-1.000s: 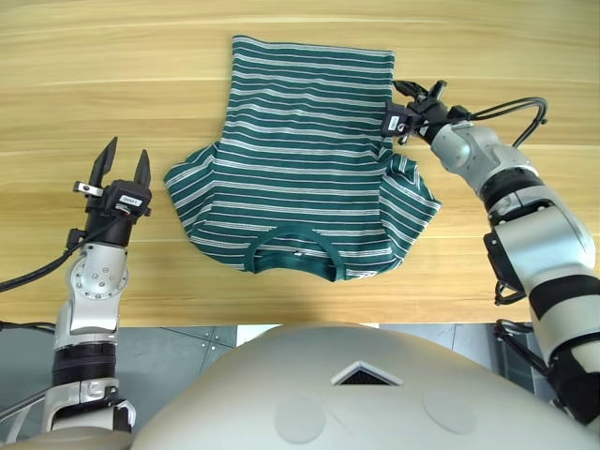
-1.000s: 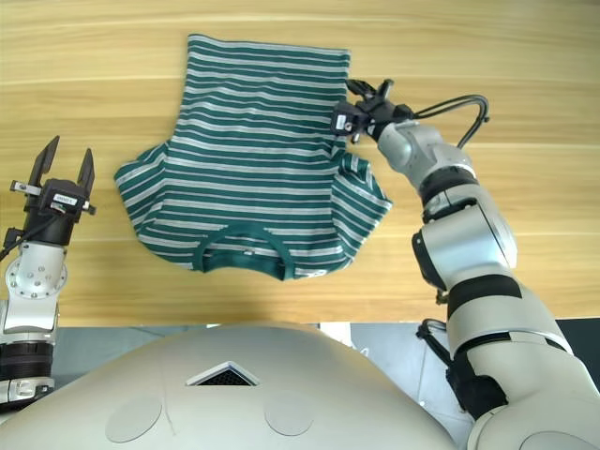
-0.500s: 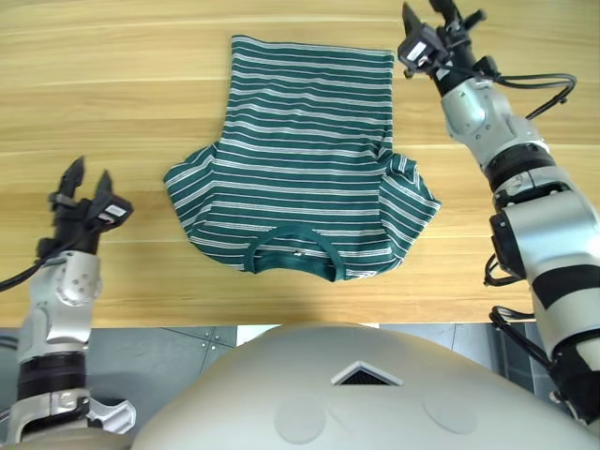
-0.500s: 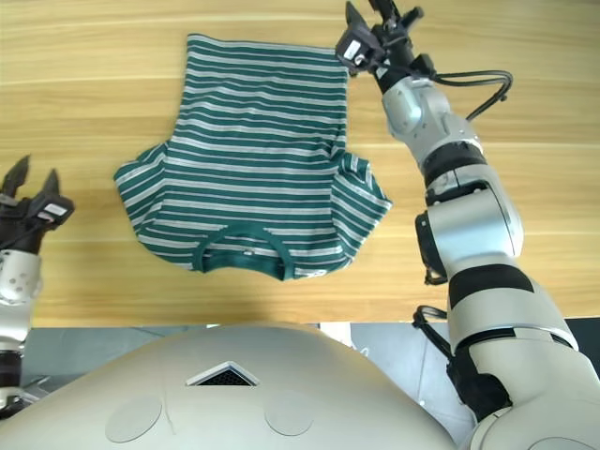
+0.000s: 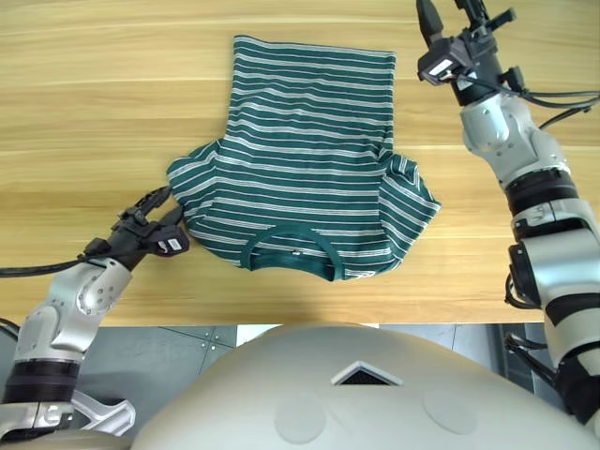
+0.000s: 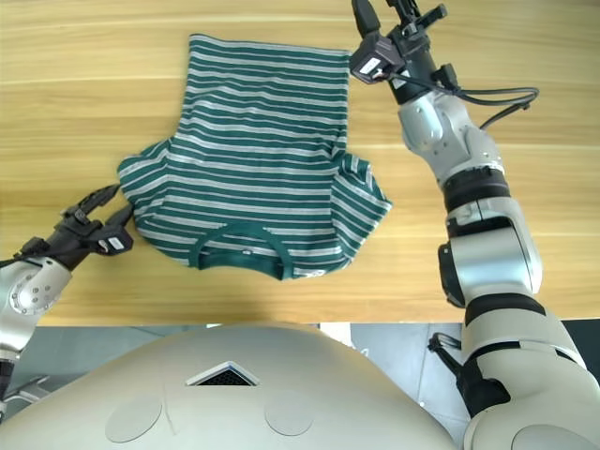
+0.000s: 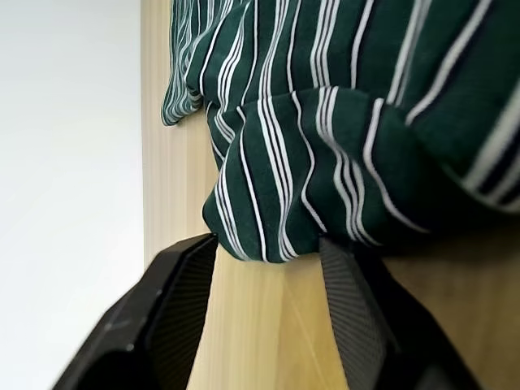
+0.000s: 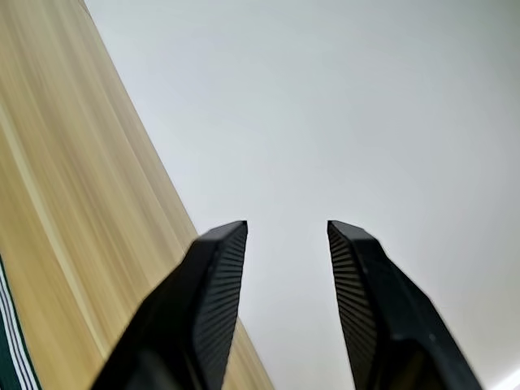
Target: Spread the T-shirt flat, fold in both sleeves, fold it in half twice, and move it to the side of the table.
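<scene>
A green T-shirt with white stripes lies on the wooden table, hem at the far side and collar toward me. Both sleeves are bunched rather than spread. My left gripper lies low on the table at the edge of the left sleeve. It is open, its two fingers straddling the sleeve's hem. My right gripper is open and raised, to the right of the shirt's far right hem corner, with nothing between its fingers.
Bare wood lies to the left and right of the shirt. The table's near edge runs just below the collar. Black cables trail from both wrists.
My left gripper has swung in from the left and dropped down to the left sleeve's edge. My right gripper has left the shirt's right side edge and risen.
</scene>
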You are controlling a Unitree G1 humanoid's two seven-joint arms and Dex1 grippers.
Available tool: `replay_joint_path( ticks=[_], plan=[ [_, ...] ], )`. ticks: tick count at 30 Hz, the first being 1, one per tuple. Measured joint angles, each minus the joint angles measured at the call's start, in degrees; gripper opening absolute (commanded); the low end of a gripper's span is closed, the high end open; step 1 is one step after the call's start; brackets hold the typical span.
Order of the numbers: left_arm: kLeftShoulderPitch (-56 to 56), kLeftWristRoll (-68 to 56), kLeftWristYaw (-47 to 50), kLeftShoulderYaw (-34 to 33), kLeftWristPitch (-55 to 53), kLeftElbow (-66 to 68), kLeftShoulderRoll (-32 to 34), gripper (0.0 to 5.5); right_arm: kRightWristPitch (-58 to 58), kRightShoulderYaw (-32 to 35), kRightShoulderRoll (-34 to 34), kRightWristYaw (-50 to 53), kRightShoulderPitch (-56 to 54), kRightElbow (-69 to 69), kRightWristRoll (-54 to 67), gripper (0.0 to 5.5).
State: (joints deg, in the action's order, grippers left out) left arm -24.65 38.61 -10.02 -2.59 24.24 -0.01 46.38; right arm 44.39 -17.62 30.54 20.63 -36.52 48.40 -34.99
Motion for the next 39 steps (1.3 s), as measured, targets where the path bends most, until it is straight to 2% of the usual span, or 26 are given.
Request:
replay_joint_path(
  ticks=[2,13,22,29,31,34,39],
  plan=[
    [1.0,0.0,0.6,0.3,-0.4,0.7,0.0,2.99,-0.4,0.2,0.3,0.0,0.2,0.0,0.0,1.82],
    [2.5,1.5,2.4,2.3,-2.0,1.8,0.8,2.99,-1.6,0.3,1.1,0.6,0.2,1.5,-0.9,1.82],
    [7.0,7.3,3.4,2.9,-10.9,5.9,3.8,2.99,-1.7,1.4,3.2,1.5,3.1,0.9,-0.8,1.82],
    [8.6,2.8,1.0,6.8,-8.1,3.4,3.6,2.99,-2.0,2.2,4.5,1.9,5.1,-0.5,-0.9,1.82],
    [8.1,1.8,0.7,7.3,-8.0,2.0,3.2,2.99,-0.6,1.3,4.9,-1.2,8.0,-4.5,-0.5,1.82],
    [3.1,0.4,2.3,4.6,-7.9,-3.6,2.2,2.99,1.6,0.1,6.4,-8.0,15.3,-13.6,0.8,1.82],
    [0.6,-0.8,7.0,-8.1,-11.9,-13.0,-0.5,2.99,1.9,-1.6,7.2,-21.2,25.0,-27.3,9.3,1.82]
  ],
)
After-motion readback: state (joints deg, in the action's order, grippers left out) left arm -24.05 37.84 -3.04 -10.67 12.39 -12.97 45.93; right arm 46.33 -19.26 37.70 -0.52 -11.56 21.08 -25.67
